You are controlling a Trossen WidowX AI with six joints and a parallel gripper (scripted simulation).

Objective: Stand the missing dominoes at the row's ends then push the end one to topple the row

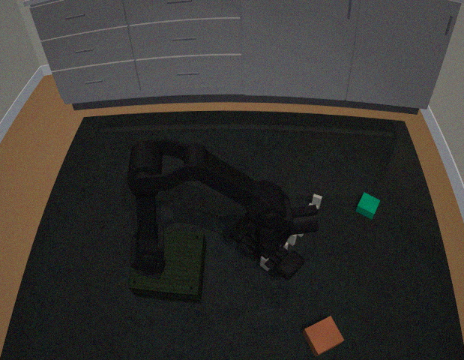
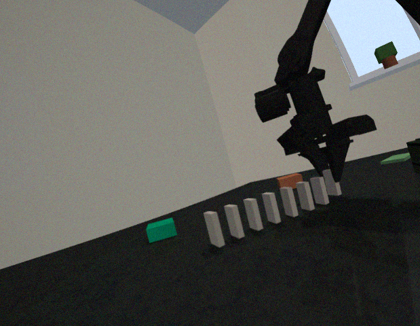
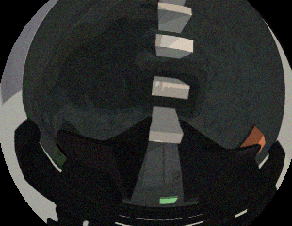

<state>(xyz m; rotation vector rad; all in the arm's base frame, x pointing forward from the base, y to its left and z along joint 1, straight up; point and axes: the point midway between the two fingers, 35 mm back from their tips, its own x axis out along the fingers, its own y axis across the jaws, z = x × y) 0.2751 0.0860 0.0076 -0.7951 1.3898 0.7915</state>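
Note:
Seven white dominoes stand upright in a row; in the exterior view the near end one (image 2: 214,229) is at the left and the far end one (image 2: 319,190) (image 3: 170,88) is beside my gripper. My gripper (image 2: 330,176) (image 3: 164,122) is shut on another white domino (image 2: 332,184) (image 3: 166,137) (image 1: 264,264). It holds this domino upright, in line with the row just past the far end, apart from its neighbour by a gap like the others. Its base is at or very near the mat; I cannot tell if it touches. The arm hides part of the row in the top view.
A teal block (image 1: 367,205) (image 2: 161,230) lies beyond the row's near end. An orange block (image 1: 324,335) (image 2: 290,180) (image 3: 254,138) lies off the far end side. A light green flat piece (image 2: 395,159) (image 3: 168,200) is farther back. The arm's green base (image 1: 183,256) is left of the row.

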